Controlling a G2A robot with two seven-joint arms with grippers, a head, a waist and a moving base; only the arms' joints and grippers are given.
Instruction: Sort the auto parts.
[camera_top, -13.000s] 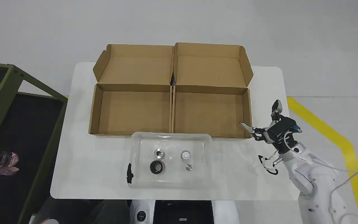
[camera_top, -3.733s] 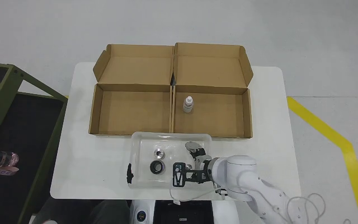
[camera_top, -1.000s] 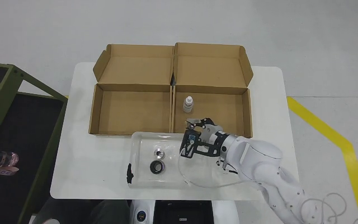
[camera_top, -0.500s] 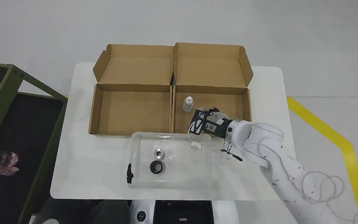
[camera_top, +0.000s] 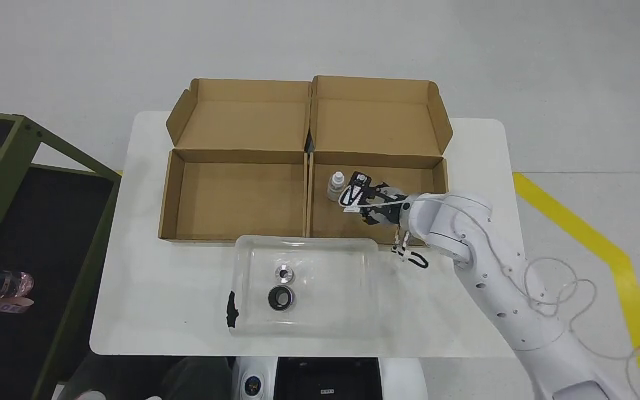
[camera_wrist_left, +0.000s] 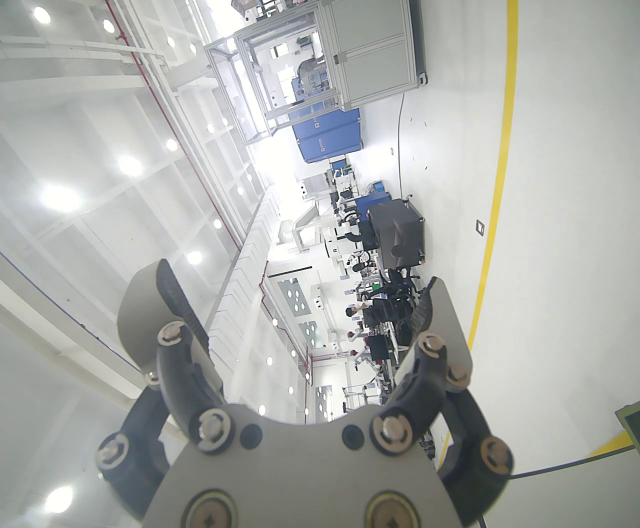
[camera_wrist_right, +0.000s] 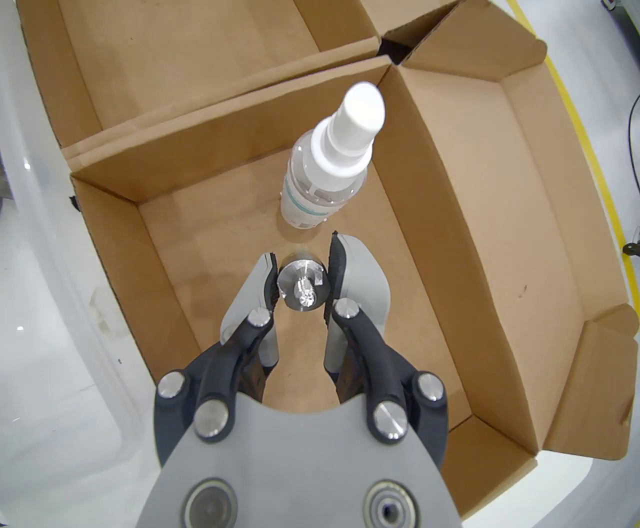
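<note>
Holding a small metal cylinder (camera_wrist_right: 298, 292), the right hand (camera_wrist_right: 301, 272) is now low inside the right cardboard box (camera_wrist_right: 500, 200) by the counter's far edge. A second ago it was over the clear tray (camera_top: 250, 300) at the near edge. Release looks next. White-capped bottle (camera_wrist_right: 330, 165) stands just beside, so knock risk. Black ring (camera_top: 281, 298) and metal fitting (camera_top: 285, 273) are left in the tray. Left hand (camera_wrist_left: 297, 285) is spread wide, empty.

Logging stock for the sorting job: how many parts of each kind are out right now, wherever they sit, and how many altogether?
Bottle, in a cardboard box: 1
Silver metal: 2, a held piece in the right gripper and a loose piece in the clear tray
Black ring, in the tray: 1
Total: 4
</note>
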